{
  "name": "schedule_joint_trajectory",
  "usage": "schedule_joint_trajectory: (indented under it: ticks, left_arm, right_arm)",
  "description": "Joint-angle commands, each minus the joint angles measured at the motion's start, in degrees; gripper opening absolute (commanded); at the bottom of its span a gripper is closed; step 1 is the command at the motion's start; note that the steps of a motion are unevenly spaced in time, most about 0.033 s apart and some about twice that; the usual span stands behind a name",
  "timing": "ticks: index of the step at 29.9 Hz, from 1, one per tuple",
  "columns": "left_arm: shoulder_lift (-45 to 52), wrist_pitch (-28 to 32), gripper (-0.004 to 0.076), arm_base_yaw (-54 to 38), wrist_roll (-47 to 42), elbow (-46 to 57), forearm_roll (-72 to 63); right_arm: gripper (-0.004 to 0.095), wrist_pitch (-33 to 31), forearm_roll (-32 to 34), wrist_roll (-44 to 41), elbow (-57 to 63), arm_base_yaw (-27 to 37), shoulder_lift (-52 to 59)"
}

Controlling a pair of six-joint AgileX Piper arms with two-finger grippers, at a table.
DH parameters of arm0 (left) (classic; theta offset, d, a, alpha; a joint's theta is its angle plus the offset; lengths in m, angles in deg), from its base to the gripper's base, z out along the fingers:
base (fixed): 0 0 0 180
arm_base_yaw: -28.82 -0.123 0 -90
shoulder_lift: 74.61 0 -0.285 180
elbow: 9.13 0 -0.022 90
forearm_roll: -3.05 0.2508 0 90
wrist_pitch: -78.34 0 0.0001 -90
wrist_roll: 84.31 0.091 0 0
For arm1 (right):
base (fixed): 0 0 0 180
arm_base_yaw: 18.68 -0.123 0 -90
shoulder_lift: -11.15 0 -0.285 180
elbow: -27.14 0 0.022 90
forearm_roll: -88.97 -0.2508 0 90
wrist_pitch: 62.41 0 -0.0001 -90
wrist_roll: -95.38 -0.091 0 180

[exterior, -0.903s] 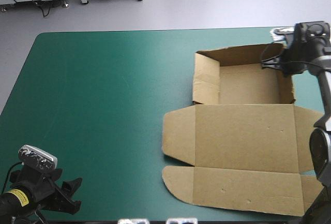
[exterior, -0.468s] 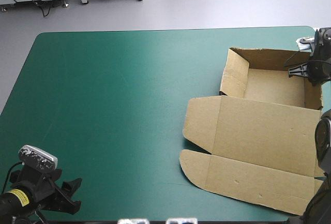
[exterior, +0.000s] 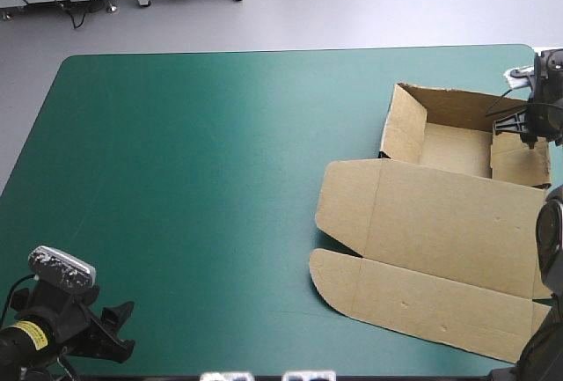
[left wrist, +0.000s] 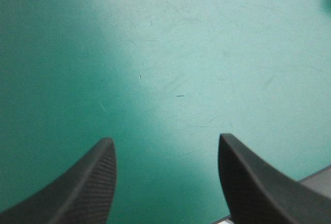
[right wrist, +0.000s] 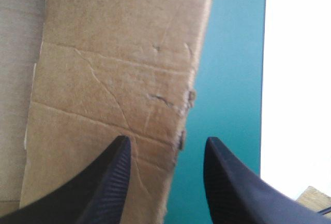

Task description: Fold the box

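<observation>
box: one brown box [exterior: 440,223] on the right part of the counter [exterior: 193,179]; tray end at the far side with walls up, lid flat toward the near edge
around: bare teal-green cover
right claw [right wrist: 165,144]: released, fingers apart either side of the tray's right wall edge
left claw [left wrist: 164,144]: released, over bare cover at the near left corner, well apart from box
hidden: box's near right corner is behind the right arm [exterior: 550,249]; finger-to-board contact, cannot tell
count: one box, two claws, two rounded flaps [exterior: 345,207] on the lid's left
</observation>
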Motion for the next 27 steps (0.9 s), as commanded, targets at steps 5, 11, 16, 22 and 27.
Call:
schedule_joint_trajectory:
  ticks: [5,11,16,22,27]
  left_arm:
    - [-0.45,2.30,0.0419,0.35,3.19,-1.17,-0.33]
    - [-0.45,5.12,0.0419,0.35,8.91,-1.05,-0.46]
    - [-0.45,8.60,0.0419,0.35,8.91,-0.51,-2.53]
    - [-0.05,9.69,0.0418,0.35,9.54,5.47,-3.86]
    - [4.69,14.80,0.0375,0.35,9.63,10.47,-4.98]
  right_arm:
    - [0.0426,-1.36,-2.69,2.90,-1.74,0.28,15.96]
    - [0.0328,-1.36,-17.12,1.36,-1.49,0.28,27.29]
    - [0.0091,-1.36,-20.39,3.49,3.17,0.28,38.09]
    - [-0.0014,-0.51,-24.26,3.49,16.09,0.28,51.13]
    - [-0.0014,1.80,-29.48,5.92,30.07,0.28,60.74]
